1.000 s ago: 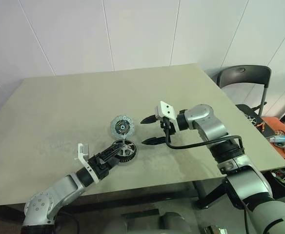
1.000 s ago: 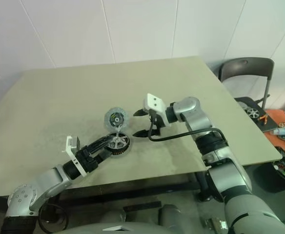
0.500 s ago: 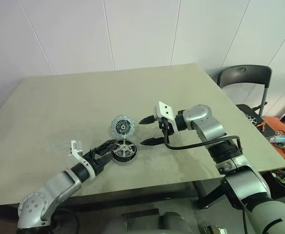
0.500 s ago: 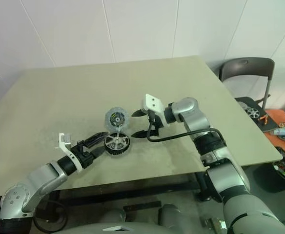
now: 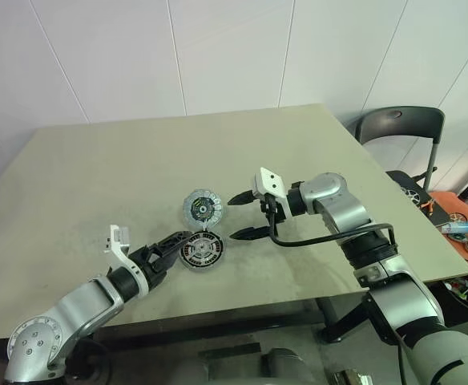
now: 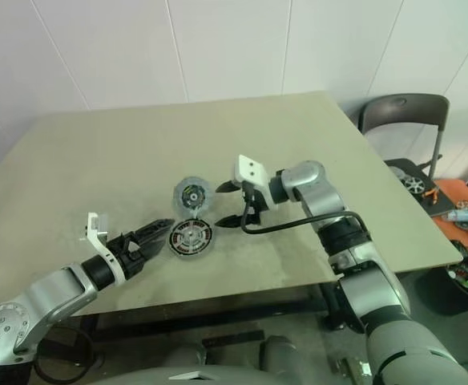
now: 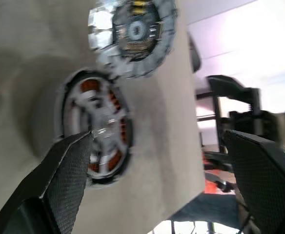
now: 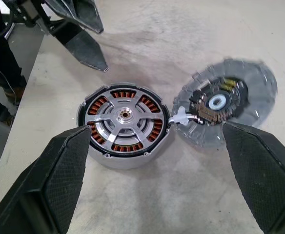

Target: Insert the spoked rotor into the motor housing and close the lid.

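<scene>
the left gripper (image 5: 180,244) hangs low over the near part of the table (image 5: 74,184), its two black fingers spread wide with nothing between them. its tips point toward the motor housing (image 5: 201,250) and stop just beside that casing's near-left edge; from the head views i cannot tell whether a fingertip grazes the rim, though the right wrist view shows a gap between them.

the right gripper (image 5: 242,215) hovers on the other side of the housing, also wide open and empty. one finger reaches out near the lid (image 5: 201,208), the other sits lower near the housing's right edge, and neither touches a part.

the housing lies flat on the table. the spoked rotor (image 8: 125,116) sits down inside it, silver spokes and hub facing up, with the copper-brown windings showing through the gaps between the spokes.

the lid is swung open, lying about flat on the table on the far side of the housing and joined to it by a short bundle of wires at the rim. its inner face, with the blue-green centre, faces up.

a dark chair (image 5: 401,128) stands past the table's far right corner.
</scene>
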Controlling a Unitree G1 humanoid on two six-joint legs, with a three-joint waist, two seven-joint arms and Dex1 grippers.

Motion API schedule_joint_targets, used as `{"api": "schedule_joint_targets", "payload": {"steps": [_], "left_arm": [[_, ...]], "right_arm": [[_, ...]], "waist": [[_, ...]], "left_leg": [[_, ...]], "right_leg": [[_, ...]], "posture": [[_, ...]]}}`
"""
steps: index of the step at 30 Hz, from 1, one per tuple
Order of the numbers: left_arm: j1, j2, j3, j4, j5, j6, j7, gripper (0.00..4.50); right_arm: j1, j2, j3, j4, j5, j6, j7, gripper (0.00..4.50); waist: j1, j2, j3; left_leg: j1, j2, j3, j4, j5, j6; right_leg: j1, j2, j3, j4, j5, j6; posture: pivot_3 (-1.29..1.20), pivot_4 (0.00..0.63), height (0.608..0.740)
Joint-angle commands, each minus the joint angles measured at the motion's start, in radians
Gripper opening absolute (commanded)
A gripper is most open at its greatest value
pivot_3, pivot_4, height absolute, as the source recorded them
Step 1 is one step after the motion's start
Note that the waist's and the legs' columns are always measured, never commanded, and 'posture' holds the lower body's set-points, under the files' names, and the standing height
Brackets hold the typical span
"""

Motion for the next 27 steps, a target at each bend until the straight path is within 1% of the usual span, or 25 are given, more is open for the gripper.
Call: {"api": "schedule_joint_targets", "payload": {"steps": [1,3,4,5,7,9,11,13,16,17,18,20,21,24,27], "left_arm": [[0.006,0.029,0.062,-0.047,-0.018,-0.016,-0.013,4.49],[0.028,0.077,0.092,-0.054,-0.002,-0.003,-0.036,4.49],[0.044,0.105,0.112,-0.063,0.034,0.005,-0.063,4.49],[0.06,0.134,0.132,-0.071,0.079,0.012,-0.092,4.49],[0.1,0.19,0.186,-0.093,0.235,0.0,-0.188,4.49],[0.136,0.215,0.231,-0.114,0.403,-0.048,-0.31,4.5],[0.169,0.228,0.271,-0.116,0.531,-0.093,-0.426,4.5],[0.205,0.246,0.287,-0.129,0.704,-0.17,-0.572,4.5],[0.254,0.274,0.284,-0.141,0.916,-0.27,-0.743,4.5],[0.267,0.274,0.286,-0.141,0.97,-0.303,-0.787,4.5],[0.274,0.268,0.291,-0.133,1.02,-0.335,-0.817,4.5],[0.272,0.249,0.297,-0.11,1.109,-0.385,-0.839,4.5],[0.272,0.243,0.296,-0.1,1.16,-0.417,-0.854,4.5],[0.282,0.249,0.298,-0.084,1.205,-0.426,-0.935,4.5],[0.3,0.249,0.282,-0.069,1.293,-0.464,-0.997,4.5]], "right_arm": [[-0.012,0.004,-0.007,-0.042,0.012,-0.004,0.001,4.5],[-0.01,0.004,-0.007,-0.045,0.013,-0.003,0.002,4.5],[-0.008,0.005,-0.009,-0.051,0.018,0.006,0.005,4.5],[-0.006,0.007,-0.012,-0.057,0.026,0.016,0.006,4.5],[0.002,0.015,-0.022,-0.081,0.058,0.064,0.015,4.5],[0.012,0.024,-0.028,-0.109,0.092,0.121,0.017,4.08],[0.028,0.043,-0.019,-0.141,0.114,0.164,0.011,3.52],[0.043,0.075,-0.002,-0.153,0.109,0.166,-0.018,2.84],[0.051,0.127,0.019,-0.131,0.079,0.138,-0.07,1.73],[0.051,0.146,0.026,-0.116,0.067,0.122,-0.09,1.3],[0.051,0.169,0.031,-0.098,0.06,0.109,-0.111,0.99],[0.048,0.202,0.038,-0.059,0.038,0.07,-0.147,0.26],[0.046,0.213,0.049,-0.035,0.019,0.041,-0.16,0.04],[0.039,0.241,0.075,0.04,-0.029,-0.012,-0.2,0.04],[0.037,0.251,0.117,0.145,-0.099,-0.064,-0.236,0.04]], "waist": [[0.0,0.0,0.0],[-0.002,0.0,0.0],[-0.003,0.0,0.0],[-0.003,0.0,0.0],[-0.003,0.0,0.0],[-0.003,0.0,0.0],[-0.003,0.0,0.0],[-0.004,0.0,0.0],[-0.007,0.001,0.001],[-0.008,0.0,0.001],[-0.008,0.0,0.001],[-0.008,0.0,0.0],[-0.008,0.0,0.0],[-0.007,0.0,0.0],[-0.01,0.0,0.0]], "left_leg": [[0.0,0.0,0.0,0.0,0.0,0.0],[0.0,0.0,0.0,0.0,0.0,0.0],[0.0,0.0,0.0,0.0,0.0,0.0],[0.0,0.0,0.001,-0.001,0.0,0.0],[-0.001,0.0,0.001,-0.001,0.0,0.0],[-0.001,0.0,0.002,-0.002,0.0,0.0],[-0.002,0.0,0.004,-0.002,0.0,0.0],[-0.002,0.0,0.004,-0.002,0.0,0.0],[-0.002,0.001,0.005,-0.003,0.0,0.0],[-0.003,0.001,0.005,-0.003,0.0,0.0],[-0.003,0.001,0.006,-0.003,0.0,0.0],[-0.003,0.001,0.006,-0.003,0.0,0.0],[-0.003,0.001,0.006,-0.003,0.0,0.0],[-0.003,0.001,0.006,-0.004,0.0,0.0],[-0.003,0.001,0.007,-0.003,0.0,0.0]], "right_leg": [[0.0,0.0,0.0,0.0,0.0,0.0],[0.0,0.0,0.0,0.0,0.0,0.0],[-0.001,0.0,0.0,0.0,0.0,0.0],[-0.001,0.0,0.001,0.0,0.0,0.0],[-0.002,0.001,0.001,0.0,0.0,0.0],[-0.003,0.001,0.001,0.0,0.0,0.0],[-0.004,0.001,0.002,0.0,0.0,0.0],[-0.005,0.001,0.003,0.0,0.0,0.0],[-0.006,0.001,0.003,0.0,0.0,0.0],[-0.007,0.001,0.004,0.0,0.0,0.0],[-0.007,0.001,0.004,0.0,0.0,0.0],[-0.008,0.001,0.005,0.0,0.0,0.0],[-0.008,0.001,0.005,0.0,0.0,0.0],[-0.008,0.001,0.005,0.001,0.0,0.0],[-0.009,0.001,0.005,0.001,0.0,0.0]], "posture": [[0.0,0.0,0.74],[0.0,0.0,0.74],[0.0,0.0,0.74],[0.0,0.0,0.74],[0.0,0.0,0.74],[0.0,0.0,0.74],[0.0,0.0,0.74],[0.0,0.0,0.74],[0.0,0.0,0.74],[0.0,0.0,0.74],[0.0,0.0,0.74],[0.0,0.0,0.74],[0.0,0.0,0.74],[0.0,0.0,0.74],[0.0,0.0,0.74]]}}
